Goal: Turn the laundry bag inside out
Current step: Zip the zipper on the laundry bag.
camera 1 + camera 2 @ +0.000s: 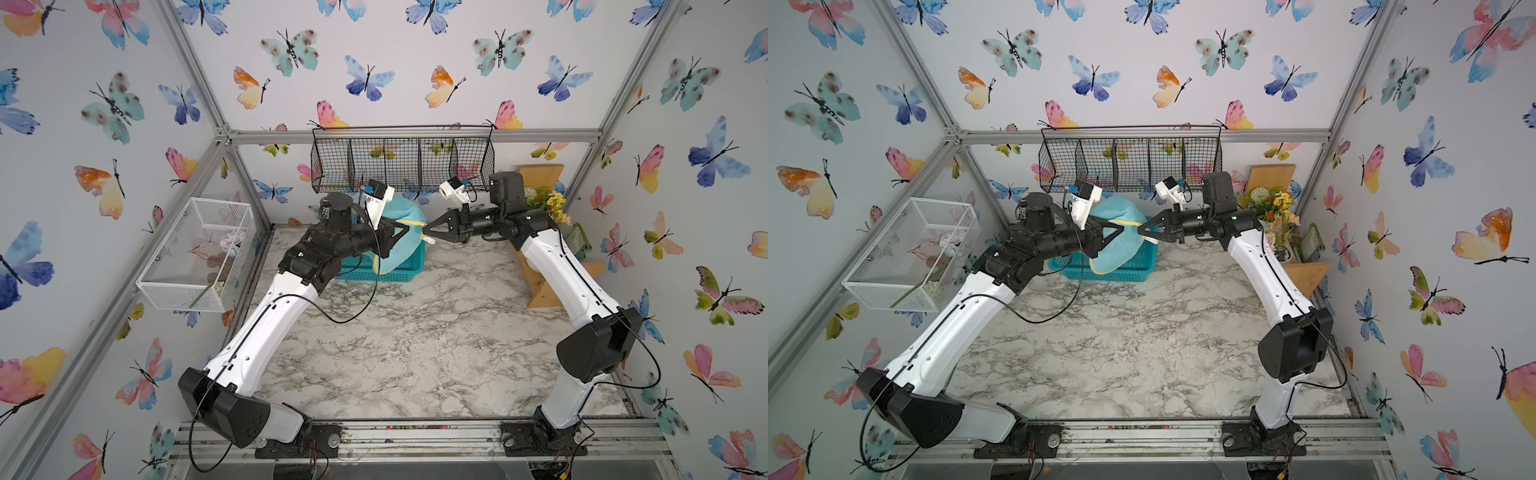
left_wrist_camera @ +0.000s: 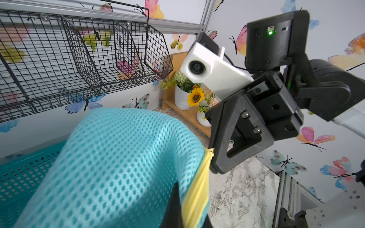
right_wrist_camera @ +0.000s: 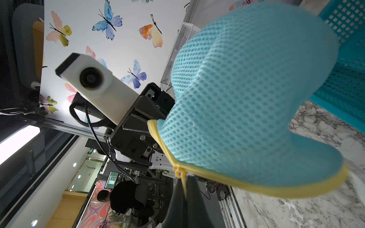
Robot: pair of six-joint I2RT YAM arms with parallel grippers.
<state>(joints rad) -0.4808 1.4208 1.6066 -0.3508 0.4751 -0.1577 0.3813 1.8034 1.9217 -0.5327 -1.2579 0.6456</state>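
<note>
The laundry bag [image 1: 405,216] [image 1: 1121,214], light-turquoise mesh edged in yellow piping, hangs in the air over the teal basket [image 1: 399,272] at the back of the table. Part of it droops down toward the basket. My left gripper [image 1: 411,229] [image 1: 1123,226] [image 2: 183,209] is shut on the bag's yellow-edged rim. My right gripper [image 1: 424,228] [image 1: 1141,230] [image 3: 185,195] faces it tip to tip and is shut on a strand of the yellow piping [image 3: 184,183]. In the wrist views the bag [image 2: 118,158] [image 3: 246,98] bulges upward beside the pinched rim.
A black wire basket [image 1: 403,162] hangs on the back wall just above the grippers. A white mesh box [image 1: 195,253] is fixed to the left wall. A wooden shelf with potted flowers [image 1: 544,208] stands at the back right. The marble table [image 1: 415,340] stretches toward the front.
</note>
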